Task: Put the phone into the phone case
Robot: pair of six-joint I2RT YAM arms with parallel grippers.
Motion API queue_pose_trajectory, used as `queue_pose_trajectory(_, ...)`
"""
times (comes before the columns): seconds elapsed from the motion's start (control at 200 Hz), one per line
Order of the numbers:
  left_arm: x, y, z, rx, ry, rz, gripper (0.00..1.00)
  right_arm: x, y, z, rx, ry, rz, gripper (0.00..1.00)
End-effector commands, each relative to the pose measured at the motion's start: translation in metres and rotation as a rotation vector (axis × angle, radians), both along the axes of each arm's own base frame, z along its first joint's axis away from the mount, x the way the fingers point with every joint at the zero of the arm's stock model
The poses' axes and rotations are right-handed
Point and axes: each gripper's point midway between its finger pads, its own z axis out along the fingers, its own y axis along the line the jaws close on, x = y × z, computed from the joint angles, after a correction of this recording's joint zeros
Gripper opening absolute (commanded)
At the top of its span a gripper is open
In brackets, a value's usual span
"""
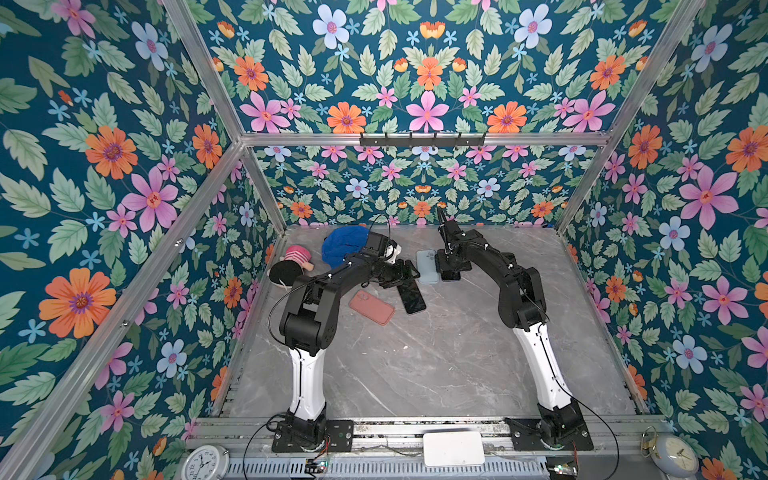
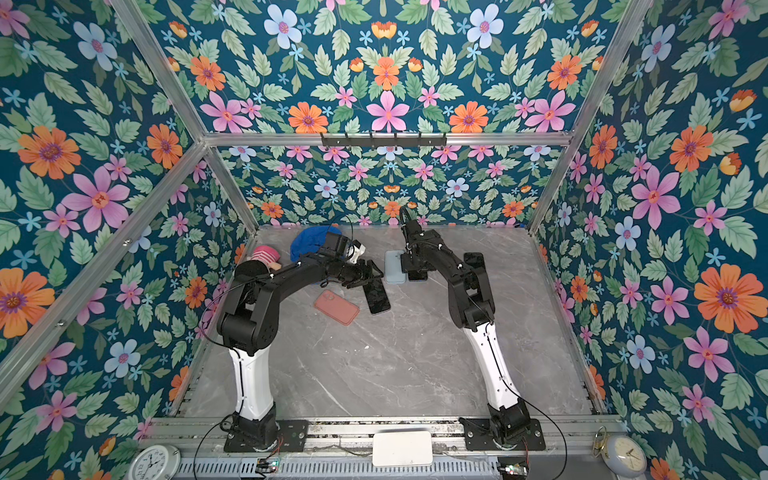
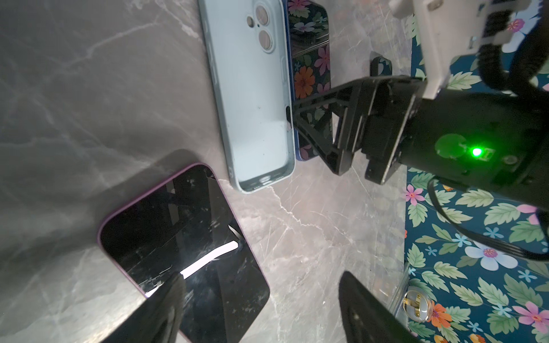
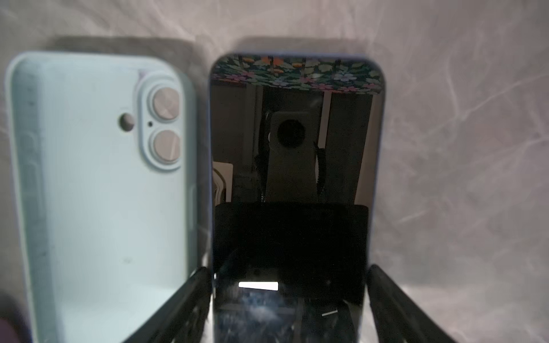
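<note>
Right hand (image 4: 288,268) straddles the blue phone (image 4: 297,148) just beside the pale case (image 4: 89,193), can't tell if clamped; loose grip & it could slip. Left hand (image 3: 263,276) spread, empty.

Only hour numerals on the white clock (image 1: 205,463); nothing else legible.

marble table (image 1: 415,365) holds phones (image 1: 411,297), cases (image 1: 371,306) — doll (image 1: 293,262), cloth (image 1: 343,245).
</note>
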Motion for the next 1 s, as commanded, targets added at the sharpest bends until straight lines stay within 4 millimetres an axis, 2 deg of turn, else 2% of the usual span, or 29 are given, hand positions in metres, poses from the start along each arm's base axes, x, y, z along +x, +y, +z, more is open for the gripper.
queue_pose_trajectory(0.0,0.002,0.0,0.001,0.001,-0.01,-0.005,0.83,-0.018,-0.005,-0.02,-0.023,0.097,-0.019,0.79)
queue_pose_trajectory(0.105,0.007,0.001,0.0,0.012,-0.018,0.004,0.82,-0.019,-0.007,-0.022,-0.025,0.108,-0.036,0.7)
queue_pose_trajectory(0.285,0.03,-0.003,0.005,0.057,-0.066,0.027,0.77,-0.025,-0.005,-0.012,0.01,0.11,-0.038,0.64)
queue_pose_trajectory(0.545,0.07,-0.019,0.014,0.132,-0.177,0.071,0.66,-0.051,-0.008,0.01,0.051,0.105,-0.034,0.58)
queue_pose_trajectory(0.755,0.091,-0.034,0.001,0.183,-0.22,0.094,0.57,-0.078,-0.015,0.017,0.074,0.115,-0.038,0.57)
queue_pose_trajectory(0.995,0.1,-0.04,-0.015,0.24,-0.231,0.104,0.51,-0.102,-0.022,0.026,0.094,0.113,-0.041,0.56)
